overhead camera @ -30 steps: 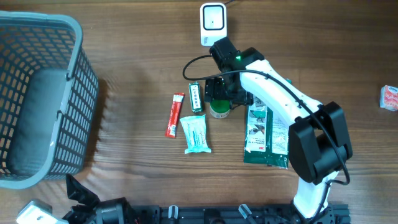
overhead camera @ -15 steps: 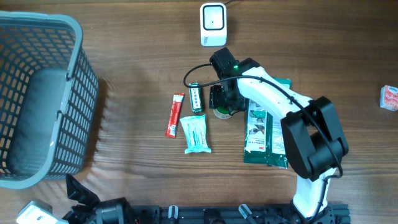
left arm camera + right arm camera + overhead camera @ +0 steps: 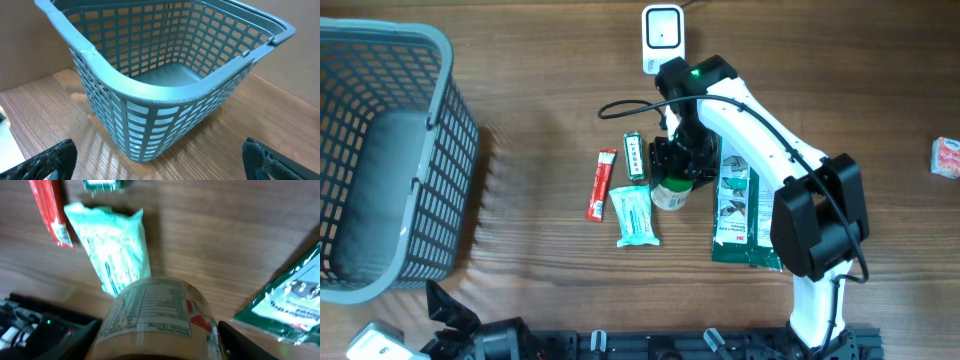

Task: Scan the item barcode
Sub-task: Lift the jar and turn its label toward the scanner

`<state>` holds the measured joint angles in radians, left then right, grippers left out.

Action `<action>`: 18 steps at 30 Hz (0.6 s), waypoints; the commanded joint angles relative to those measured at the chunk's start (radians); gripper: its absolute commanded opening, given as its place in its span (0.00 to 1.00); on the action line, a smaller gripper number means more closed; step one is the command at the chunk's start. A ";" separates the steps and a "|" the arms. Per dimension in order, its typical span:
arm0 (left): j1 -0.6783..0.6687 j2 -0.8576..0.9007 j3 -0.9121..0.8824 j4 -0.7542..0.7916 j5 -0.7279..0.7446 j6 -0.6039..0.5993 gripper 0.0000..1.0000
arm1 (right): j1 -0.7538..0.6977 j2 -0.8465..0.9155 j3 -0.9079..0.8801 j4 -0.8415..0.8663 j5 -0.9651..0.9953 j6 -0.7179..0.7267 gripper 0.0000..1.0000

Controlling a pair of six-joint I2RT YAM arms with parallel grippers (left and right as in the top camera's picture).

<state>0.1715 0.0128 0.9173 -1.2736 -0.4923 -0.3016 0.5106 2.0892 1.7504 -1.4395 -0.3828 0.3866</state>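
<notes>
Right gripper [image 3: 160, 347]: I am pinching the jar [image 3: 155, 311], one finger pressed to each side of it.
Jar: sits between my right fingers with its printed label turned toward the wrist camera; the print is too blurred to read, and I cannot make out a barcode.
Jar's place: seen from overhead it is over the middle of the table [image 3: 540, 100], just beside the upper right corner of the pale pouch [image 3: 635, 215] and just left of the dark green packet [image 3: 740, 215]. I cannot tell whether it is touching the wood.
Scanner [image 3: 662, 38]: white, at the far edge of the table, well apart from the jar.
Left gripper [image 3: 162, 162]: my fingers are spread wide with nothing between them, high above the near left corner.
Basket [image 3: 150, 95]: grey-blue mesh, upright, in front of my left gripper.
Other things: a red stick [image 3: 601, 184] lies left of the pouch, a small green pack [image 3: 635, 157] lies above it, and a pink item [image 3: 946, 157] lies at the far right edge.
</notes>
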 commanded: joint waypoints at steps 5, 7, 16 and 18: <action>0.005 -0.007 0.002 0.004 -0.006 -0.002 1.00 | 0.000 -0.001 0.018 -0.036 -0.053 -0.028 0.62; 0.005 -0.007 0.002 0.004 -0.006 -0.002 1.00 | 0.000 -0.001 0.018 -0.010 -0.053 -0.028 0.61; 0.005 -0.007 0.002 0.004 -0.006 -0.002 1.00 | -0.034 0.000 0.121 0.496 0.276 -0.019 0.59; 0.005 -0.007 0.002 0.004 -0.006 -0.002 1.00 | -0.034 0.000 0.106 0.706 0.440 -0.021 0.59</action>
<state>0.1715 0.0128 0.9173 -1.2732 -0.4927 -0.3016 0.4805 2.0895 1.8446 -0.8951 -0.1951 0.3721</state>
